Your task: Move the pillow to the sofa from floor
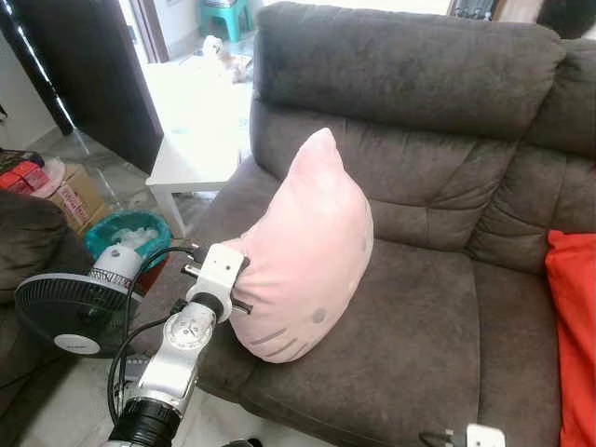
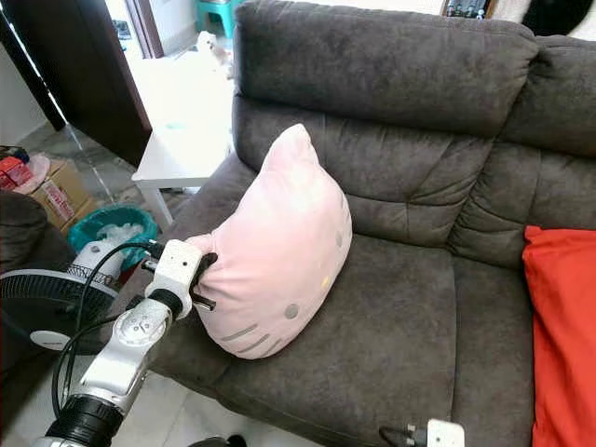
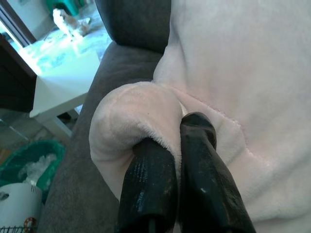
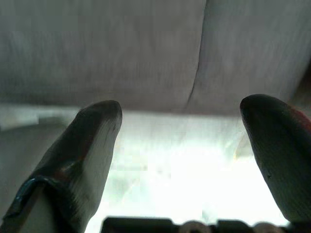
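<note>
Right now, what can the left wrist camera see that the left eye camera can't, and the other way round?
The left wrist view alone shows the left gripper's jaws shut tight on a bunched corner of the pink pillow. The left eye view alone shows the whole pillow standing on the grey sofa's seat, a red cushion and a fan. Both show the pillow, sofa, white table and teal bin.

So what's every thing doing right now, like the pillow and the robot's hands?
pink pillow: standing up on the sofa seat, corner pinched by the left hand
left hand: shut on the pillow's corner
right hand: open, holding nothing
sofa: holding the pillow, red cushion at its right end
fan: standing left of the sofa
</note>
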`<state>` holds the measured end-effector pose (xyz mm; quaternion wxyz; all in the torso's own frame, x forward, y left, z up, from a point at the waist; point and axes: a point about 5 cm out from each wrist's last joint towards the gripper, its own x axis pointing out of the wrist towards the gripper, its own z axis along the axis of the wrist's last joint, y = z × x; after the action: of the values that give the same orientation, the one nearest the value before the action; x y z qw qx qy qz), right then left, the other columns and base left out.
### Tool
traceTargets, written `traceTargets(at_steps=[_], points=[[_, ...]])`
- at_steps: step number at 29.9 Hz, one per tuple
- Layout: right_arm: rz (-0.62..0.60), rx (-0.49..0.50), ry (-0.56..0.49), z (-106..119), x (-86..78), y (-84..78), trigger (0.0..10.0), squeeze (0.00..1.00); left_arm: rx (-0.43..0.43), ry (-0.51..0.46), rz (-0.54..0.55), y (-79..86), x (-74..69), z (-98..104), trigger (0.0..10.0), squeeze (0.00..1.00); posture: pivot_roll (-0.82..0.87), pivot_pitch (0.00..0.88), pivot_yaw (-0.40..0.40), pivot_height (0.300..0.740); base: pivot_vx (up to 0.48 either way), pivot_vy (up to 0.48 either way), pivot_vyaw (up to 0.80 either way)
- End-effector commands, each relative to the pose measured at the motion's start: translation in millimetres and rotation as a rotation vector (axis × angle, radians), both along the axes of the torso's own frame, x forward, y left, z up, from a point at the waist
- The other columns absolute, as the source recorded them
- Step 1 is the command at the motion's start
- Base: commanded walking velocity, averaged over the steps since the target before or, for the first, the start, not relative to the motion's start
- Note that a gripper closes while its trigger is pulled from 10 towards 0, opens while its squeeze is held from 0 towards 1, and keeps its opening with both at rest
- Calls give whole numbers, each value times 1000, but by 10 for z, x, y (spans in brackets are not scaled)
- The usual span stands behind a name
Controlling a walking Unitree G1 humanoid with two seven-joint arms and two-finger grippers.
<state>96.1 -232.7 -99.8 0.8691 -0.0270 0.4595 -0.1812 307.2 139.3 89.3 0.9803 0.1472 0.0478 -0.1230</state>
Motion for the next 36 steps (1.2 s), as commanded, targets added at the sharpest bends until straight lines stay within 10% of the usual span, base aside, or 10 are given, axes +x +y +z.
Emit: traceTargets(at_steps=[1, 16, 18, 36], points=[[-23, 32, 21, -41, -124, 37, 10000, 0, 19, -45, 23, 87, -17, 48, 10000, 0, 87, 68, -9, 740, 0, 0, 0], [-1, 95, 10, -77, -129, 205, 10000, 0, -74, -38, 77, 119, -7, -6, 10000, 0, 86, 61, -1, 740, 0, 0, 0], [0, 95, 9, -78, -139, 209, 10000, 0, -74, -40, 71, 112, -10, -5, 10000, 1000, 86, 59, -1, 740, 0, 0, 0], [9, 101, 24, -89, -175, 212, 10000, 0, -68, -155, 46, 51, -17, 201, 10000, 1000, 88, 43, -1, 740, 0, 0, 0]])
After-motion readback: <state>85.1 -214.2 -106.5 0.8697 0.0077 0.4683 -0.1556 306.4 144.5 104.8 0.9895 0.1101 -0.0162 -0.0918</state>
